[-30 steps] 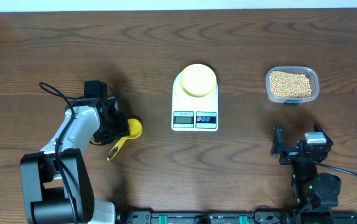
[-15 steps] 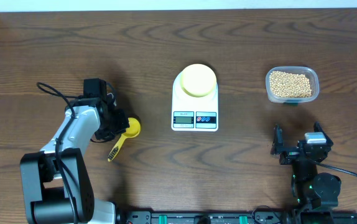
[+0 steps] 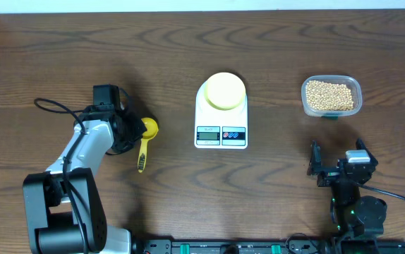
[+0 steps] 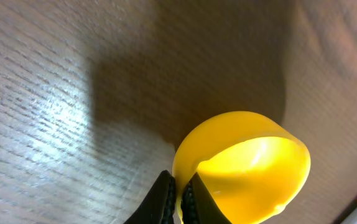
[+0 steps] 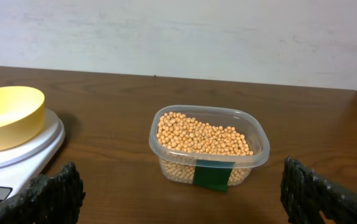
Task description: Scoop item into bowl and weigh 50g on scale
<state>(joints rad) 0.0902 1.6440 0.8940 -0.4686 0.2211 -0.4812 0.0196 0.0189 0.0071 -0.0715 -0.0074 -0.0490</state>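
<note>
The left gripper [image 3: 132, 131] has its fingers [image 4: 166, 194] pinched together on the rim of the bright-yellow scoop [image 3: 149, 128]. The thin wall of the cup sits between them, low over the wooden table [image 3: 61, 56]. The scoop's handle points back toward the robot's side. All of this is well off to the left of the white scale [image 3: 221, 134], which has the little pale-yellow bowl [image 3: 225, 90] sitting on its platform. The beans [image 3: 331, 95] are all in the clear plastic tub [image 3: 304, 90], over to the right of the scale. The right gripper [image 3: 338, 166] sits near the front edge, facing the tub with its fingers spread wide and nothing between them.
</note>
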